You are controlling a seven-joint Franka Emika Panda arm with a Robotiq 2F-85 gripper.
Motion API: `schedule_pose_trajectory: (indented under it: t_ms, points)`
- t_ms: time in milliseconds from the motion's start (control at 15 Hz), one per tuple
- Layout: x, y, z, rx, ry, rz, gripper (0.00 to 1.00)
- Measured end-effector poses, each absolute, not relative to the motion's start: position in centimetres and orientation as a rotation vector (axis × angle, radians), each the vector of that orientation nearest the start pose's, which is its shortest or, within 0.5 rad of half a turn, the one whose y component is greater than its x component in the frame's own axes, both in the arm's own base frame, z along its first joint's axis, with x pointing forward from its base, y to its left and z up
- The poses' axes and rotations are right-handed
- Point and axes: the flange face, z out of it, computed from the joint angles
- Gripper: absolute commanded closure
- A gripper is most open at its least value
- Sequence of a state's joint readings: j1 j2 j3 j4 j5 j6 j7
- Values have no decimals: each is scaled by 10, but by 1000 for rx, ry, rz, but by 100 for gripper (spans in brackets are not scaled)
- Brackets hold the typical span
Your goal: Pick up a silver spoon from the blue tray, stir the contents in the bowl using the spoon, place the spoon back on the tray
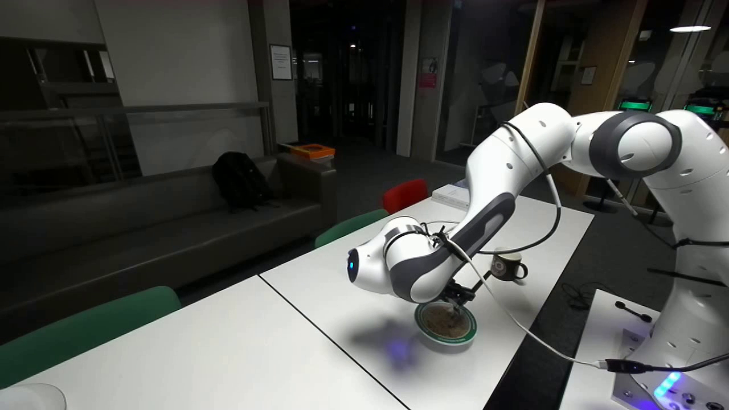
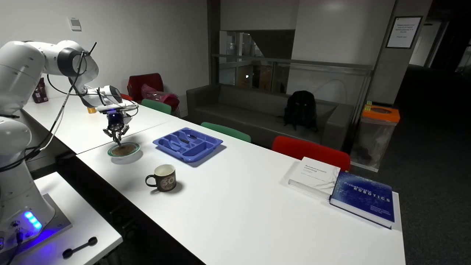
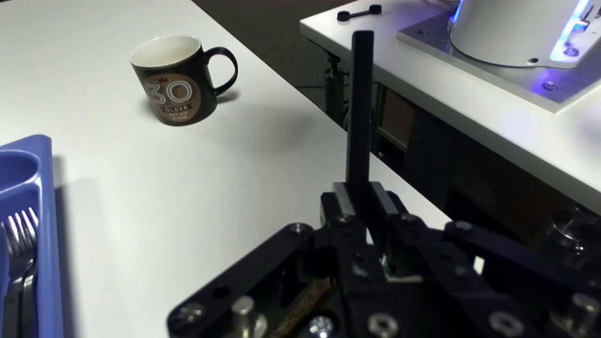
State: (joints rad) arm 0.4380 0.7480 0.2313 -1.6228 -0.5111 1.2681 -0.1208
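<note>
My gripper (image 1: 458, 294) is shut on the spoon, whose dark handle (image 3: 360, 108) sticks out from between the fingertips (image 3: 360, 199). The handle also shows in an exterior view (image 1: 482, 281), slanting up towards the mug. The gripper is steeply tilted just over the green-rimmed bowl (image 1: 450, 342), also in an exterior view (image 2: 126, 159). The spoon's lower end reaches towards the tan contents (image 1: 443, 322); how deep is unclear. The blue tray (image 2: 189, 159) lies beside the bowl and holds cutlery. Its edge (image 3: 47, 197) and a fork (image 3: 21, 244) show in the wrist view.
A dark mug (image 2: 165, 180) stands near the bowl, also in the wrist view (image 3: 176, 89). A white book (image 2: 314, 175) and a blue book (image 2: 362, 198) lie at the table's far end. A gap separates the white table (image 2: 239, 206) from the robot's stand (image 3: 507, 103).
</note>
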Motion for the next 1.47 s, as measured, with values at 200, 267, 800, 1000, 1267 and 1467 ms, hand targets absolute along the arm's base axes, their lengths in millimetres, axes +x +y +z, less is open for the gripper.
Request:
schedule_pose_trajectory:
  t_ms: [200, 267, 800, 1000, 1267, 1467]
  points:
    - [478, 281, 178, 1966, 997, -1217, 97]
    - [477, 278, 179, 1956, 980, -1231, 97]
    - [472, 270, 186, 1908, 892, -1283, 97]
    - [477, 275, 198, 1932, 899, -1241, 97]
    - [493, 283, 249, 2002, 979, -1091, 97]
    - [515, 273, 293, 2027, 1154, -971, 97]
